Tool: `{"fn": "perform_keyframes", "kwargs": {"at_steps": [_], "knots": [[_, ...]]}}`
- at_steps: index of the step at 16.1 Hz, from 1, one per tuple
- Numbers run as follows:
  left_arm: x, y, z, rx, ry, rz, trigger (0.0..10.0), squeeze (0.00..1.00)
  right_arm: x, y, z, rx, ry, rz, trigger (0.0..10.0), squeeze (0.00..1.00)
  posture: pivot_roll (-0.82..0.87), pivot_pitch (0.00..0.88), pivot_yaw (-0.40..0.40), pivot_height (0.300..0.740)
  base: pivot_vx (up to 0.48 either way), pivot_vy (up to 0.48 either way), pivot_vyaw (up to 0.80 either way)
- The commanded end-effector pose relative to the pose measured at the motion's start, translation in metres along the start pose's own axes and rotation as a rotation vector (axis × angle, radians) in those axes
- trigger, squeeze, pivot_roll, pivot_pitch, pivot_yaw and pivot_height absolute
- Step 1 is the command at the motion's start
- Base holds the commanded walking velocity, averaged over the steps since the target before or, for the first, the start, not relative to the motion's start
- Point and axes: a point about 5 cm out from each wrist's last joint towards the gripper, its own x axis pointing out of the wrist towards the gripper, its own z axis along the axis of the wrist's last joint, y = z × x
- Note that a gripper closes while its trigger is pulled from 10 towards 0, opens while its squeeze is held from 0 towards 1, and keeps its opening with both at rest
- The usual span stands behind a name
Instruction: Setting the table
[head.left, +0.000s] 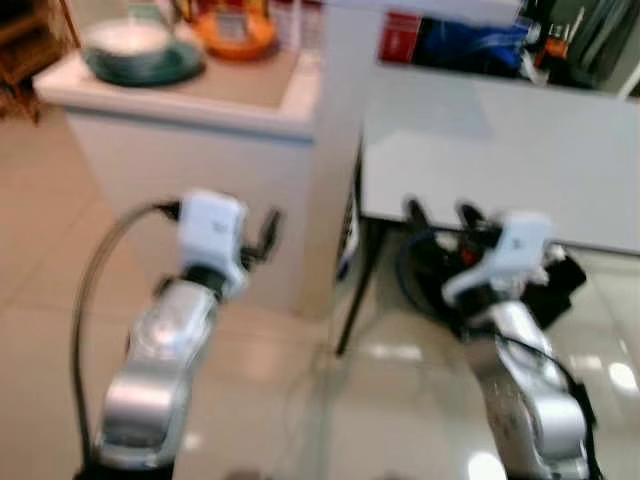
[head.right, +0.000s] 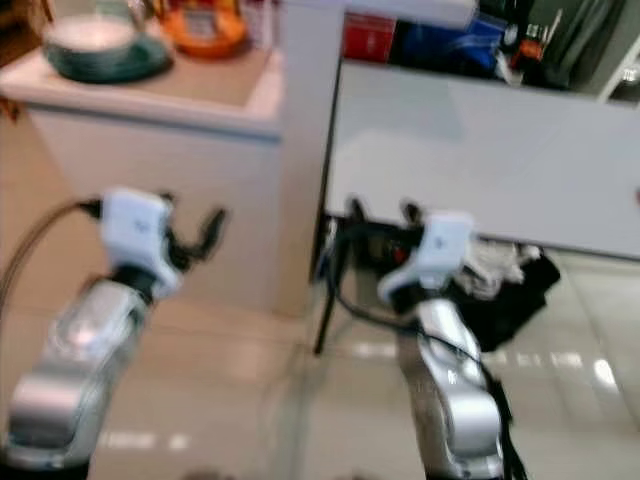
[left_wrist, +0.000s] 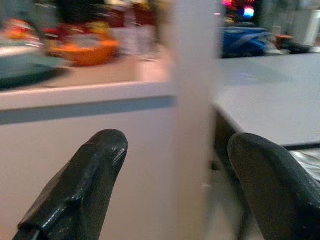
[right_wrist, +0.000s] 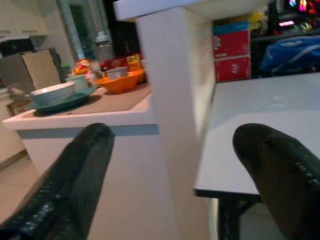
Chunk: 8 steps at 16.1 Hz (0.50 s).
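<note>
A white bowl (head.left: 128, 38) rests on a teal plate (head.left: 150, 66) on the white counter (head.left: 240, 92) at the far left. An orange bowl (head.left: 236, 32) stands behind them, also seen as the orange bowl (right_wrist: 120, 81) in the right wrist view. The white table (head.left: 500, 150) stretches off to the right of a white pillar (head.left: 340, 110). My left gripper (head.left: 262, 236) is raised in front of the counter's side wall, open and holding nothing. My right gripper (head.left: 442, 212) hovers just before the table's near edge, open with nothing between its fingers (right_wrist: 75, 180). The picture is blurred.
Red boxes (head.left: 400, 38) and a blue bag (head.left: 470, 45) lie behind the table. A black bundle and cables (head.left: 545, 285) sit on the shiny floor under the table, beside a dark table leg (head.left: 355, 300). Tiled floor spreads to the left.
</note>
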Motion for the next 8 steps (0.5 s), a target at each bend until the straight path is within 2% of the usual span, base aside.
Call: {"fn": "perform_keyframes", "kwargs": {"at_steps": [1, 5, 6, 7, 8], "knots": [[0.002, -0.008, 0.003, -0.008, -0.010, -0.037, 10.0, 1.00, -0.003, -0.008, 0.002, -0.023, -0.001, -0.025, 10.0, 1.00, 0.08, 0.036, -0.046, 0.740, 0.000, 0.480, 0.00], [0.004, -0.006, 0.005, 0.020, -0.013, -0.018, 10.0, 1.00, -0.006, -0.012, 0.001, -0.034, 0.014, -0.049, 10.0, 1.00, 0.08, 0.037, -0.038, 0.740, 0.000, 0.480, 0.00], [0.005, -0.004, 0.008, 0.020, -0.038, 0.007, 10.0, 1.00, -0.005, -0.012, 0.000, -0.049, 0.030, -0.051, 10.0, 1.00, 0.08, 0.039, -0.040, 0.740, 0.000, 0.000, 0.00], [0.006, -0.004, 0.010, -0.018, -0.035, 0.020, 10.0, 0.00, -0.003, -0.011, 0.001, -0.081, 0.039, -0.057, 10.0, 1.00, 0.08, 0.038, -0.042, 0.740, 0.000, 0.000, 0.00], [0.006, -0.004, 0.017, -0.002, -0.072, 0.016, 10.0, 0.00, 0.004, -0.010, 0.006, -0.112, 0.038, -0.071, 10.0, 0.00, 0.08, 0.040, -0.045, 0.740, 0.000, 0.000, 0.00]]}}
